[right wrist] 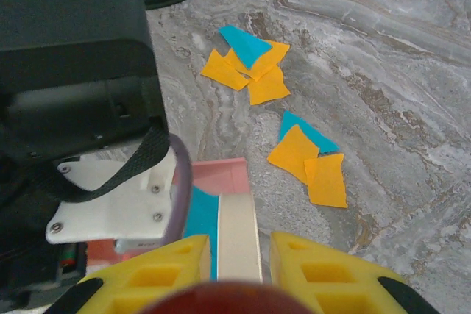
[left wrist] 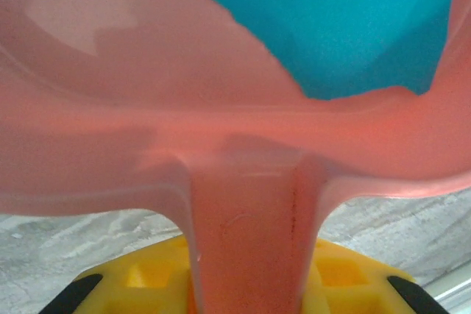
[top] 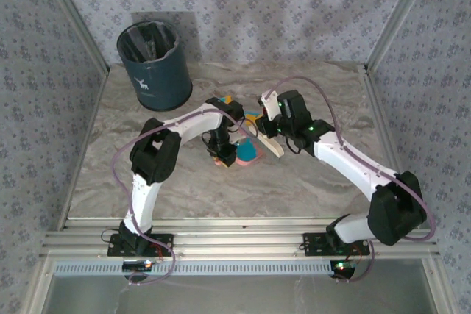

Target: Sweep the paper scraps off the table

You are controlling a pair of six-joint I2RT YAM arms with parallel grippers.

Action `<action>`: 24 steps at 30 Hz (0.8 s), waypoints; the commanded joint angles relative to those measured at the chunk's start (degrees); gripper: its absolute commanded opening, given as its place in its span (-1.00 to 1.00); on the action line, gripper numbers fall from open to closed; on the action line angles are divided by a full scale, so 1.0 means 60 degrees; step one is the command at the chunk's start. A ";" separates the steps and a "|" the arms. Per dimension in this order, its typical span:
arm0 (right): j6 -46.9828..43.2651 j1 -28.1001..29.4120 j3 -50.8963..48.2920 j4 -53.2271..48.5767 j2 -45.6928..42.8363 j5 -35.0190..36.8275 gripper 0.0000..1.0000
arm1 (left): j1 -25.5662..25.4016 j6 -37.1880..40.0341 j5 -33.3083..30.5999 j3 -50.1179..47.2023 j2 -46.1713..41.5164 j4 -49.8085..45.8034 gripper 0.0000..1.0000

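Paper scraps (right wrist: 309, 156) are featherlight and flimsy, so sweep them, don't pinch. Your left end effector (left wrist: 246, 279) clenches the dustpan (left wrist: 110, 108); your right end effector (right wrist: 237, 255) clenches a cream handle (right wrist: 237, 222).

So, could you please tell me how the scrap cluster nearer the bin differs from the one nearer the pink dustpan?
The far cluster shows its turquoise scrap on top of the orange ones; the near cluster has its turquoise scrap partly under orange. The far cluster holds more orange pieces than the near cluster. Both lie flat on the table, outside the dustpan.
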 commanded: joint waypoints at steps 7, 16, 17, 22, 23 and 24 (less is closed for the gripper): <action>0.0570 -0.0193 -0.0545 0.0710 -0.0919 0.0806 -1.00 | 0.0231 -0.0518 -0.0338 -0.1136 -0.1048 0.0411 -1.00; 0.1444 -0.0866 -0.0552 0.1169 -0.0553 0.2891 -1.00 | 0.0480 -0.0645 -0.0410 -0.1802 -0.1519 0.0651 -1.00; 0.1479 -0.0970 -0.0517 0.1232 -0.0439 0.3076 -1.00 | 0.0515 -0.0638 -0.0399 -0.1866 -0.1563 0.0682 -1.00; 0.1330 -0.1397 -0.0213 0.1740 0.0261 0.3826 -1.00 | 0.0606 -0.0717 -0.0376 -0.2001 -0.1670 0.0750 -1.00; 0.1251 -0.1463 -0.0099 0.1812 0.0449 0.3913 -1.00 | 0.0610 -0.0711 -0.0354 -0.2037 -0.1671 0.0762 -1.00; 0.1190 -0.1539 0.0013 0.1856 0.0657 0.3967 -1.00 | 0.0625 -0.0725 -0.0350 -0.2031 -0.1670 0.0769 -1.00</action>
